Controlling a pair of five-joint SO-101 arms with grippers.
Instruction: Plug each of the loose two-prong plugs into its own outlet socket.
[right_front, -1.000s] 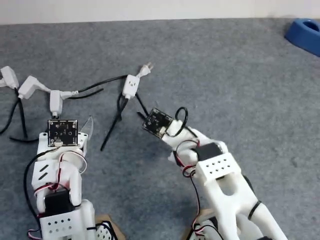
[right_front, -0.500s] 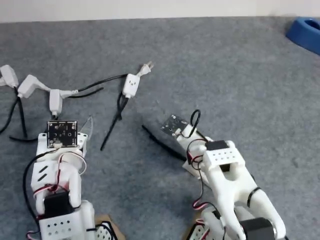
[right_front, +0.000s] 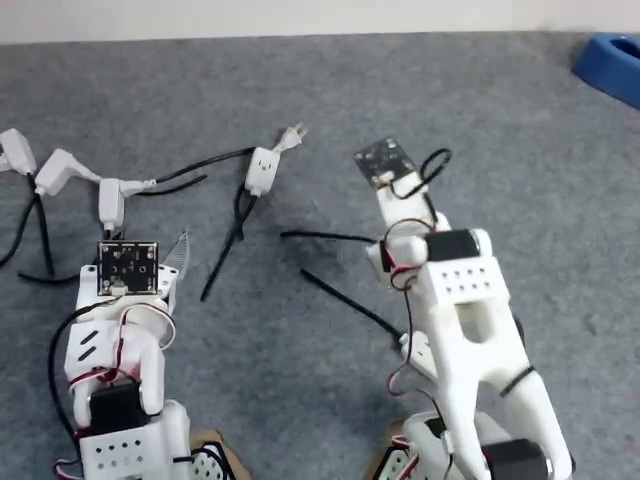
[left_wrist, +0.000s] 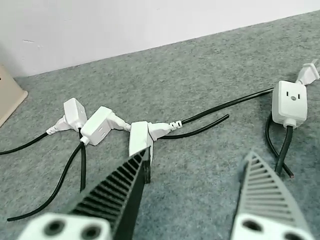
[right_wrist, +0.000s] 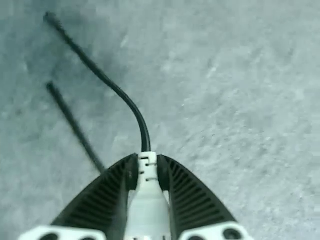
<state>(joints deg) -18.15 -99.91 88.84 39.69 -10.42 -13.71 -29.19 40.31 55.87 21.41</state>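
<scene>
far left of the grey table (right_front: 150, 80): three white plug pieces (left_wrist: 100, 125) chained together. left gripper (left_wrist: 197, 155) just near of them, fingers spread, empty. centre: white outlet socket (left_wrist: 289, 100), small two-prong plug (left_wrist: 310, 75) just beside it. right gripper (right_wrist: 146, 162) fingers pinch a white plug body (right_wrist: 147, 200), black cord (right_wrist: 100, 75) hanging off it.

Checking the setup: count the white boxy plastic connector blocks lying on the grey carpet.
4. The far-left block, second block and third block line up ahead of the left gripper; the lone block lies nearer mid-carpet. Others may lie off-frame.
</scene>
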